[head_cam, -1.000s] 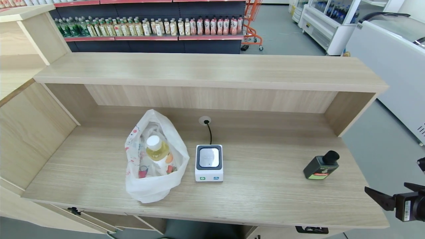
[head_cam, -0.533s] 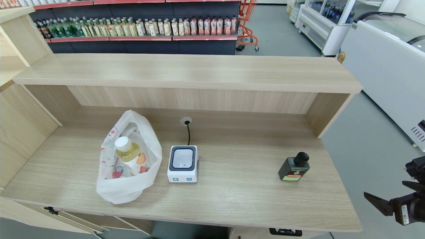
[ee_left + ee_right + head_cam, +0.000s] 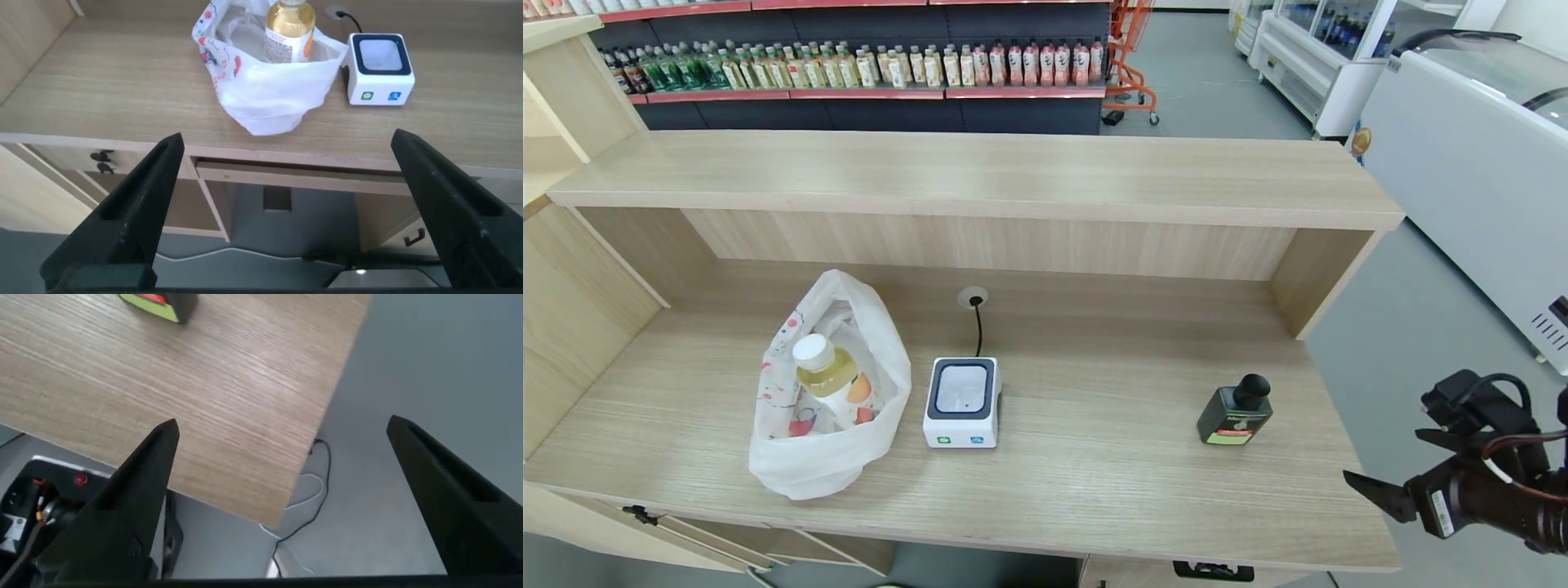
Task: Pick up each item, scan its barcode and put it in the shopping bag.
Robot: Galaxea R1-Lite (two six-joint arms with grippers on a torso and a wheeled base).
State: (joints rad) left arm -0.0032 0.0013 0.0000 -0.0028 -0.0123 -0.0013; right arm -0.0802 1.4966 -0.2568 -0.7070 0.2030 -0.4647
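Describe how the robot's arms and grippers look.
Both the left gripper and right gripper have two matte black, wedge-shaped fingers tapering to points. The right arm is black, with a white label and looping black and red cables.

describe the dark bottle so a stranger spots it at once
On the light wooden counter, look right of the white cube scanner. A squat dark green bottle sits alone there, black-capped, unlike the white-capped yellow bottle in the white plastic bag.
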